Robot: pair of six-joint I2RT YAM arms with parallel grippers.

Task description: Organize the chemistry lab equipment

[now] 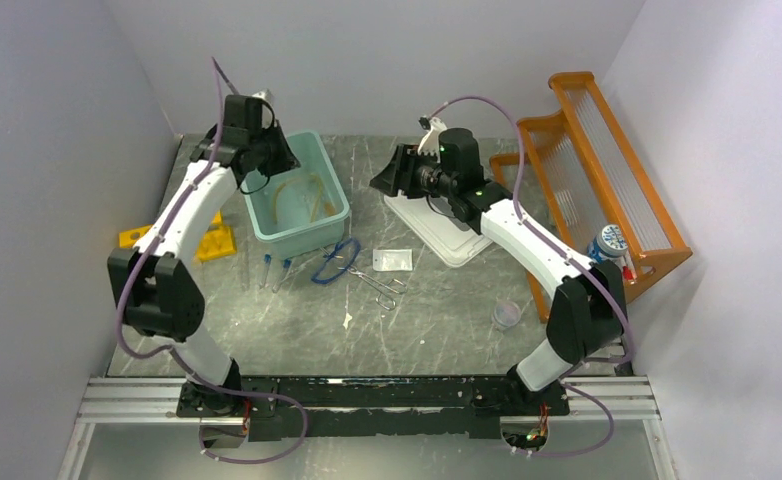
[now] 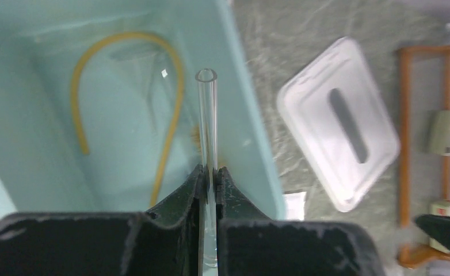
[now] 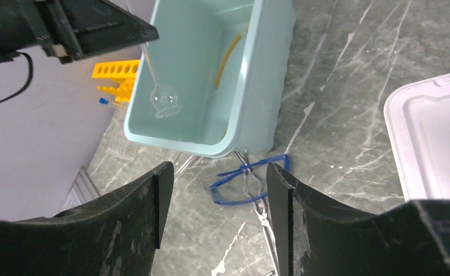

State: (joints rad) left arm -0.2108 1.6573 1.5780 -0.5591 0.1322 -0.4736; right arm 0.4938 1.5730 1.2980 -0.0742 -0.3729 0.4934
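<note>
Clear test tube [image 2: 206,115]: a straight, colourless glass tube with an open round mouth, seen lengthwise in the left wrist view. It is pinched near its lower end by the left claw [image 2: 209,170], whose jaws are narrowed onto the glass. From the claw the tube points to 12 o'clock.

Teal bin [image 2: 241,92]: an open rectangular container lying below the tube. It holds a tan tubing loop [image 2: 179,86] curved along its floor. The tube's mouth hangs over the bin's interior, just inside the 3 o'clock wall.

In the top view the left claw [image 1: 265,150] stands over the bin's [image 1: 307,240] 10 o'clock corner. The yellow tube rack [image 1: 217,243] lies at the bin's 9 o'clock. A blue-rimmed clear piece [image 1: 335,262], the forceps [image 1: 385,285] and the clear cup [image 1: 508,315] lie on the worktop [image 1: 437,330] toward 4 o'clock.

Right claw [image 3: 217,195]: its jaws are partly open and hold nothing. It is above the worktop at the bin's 3 o'clock, beside the white lid [image 1: 447,240].
</note>
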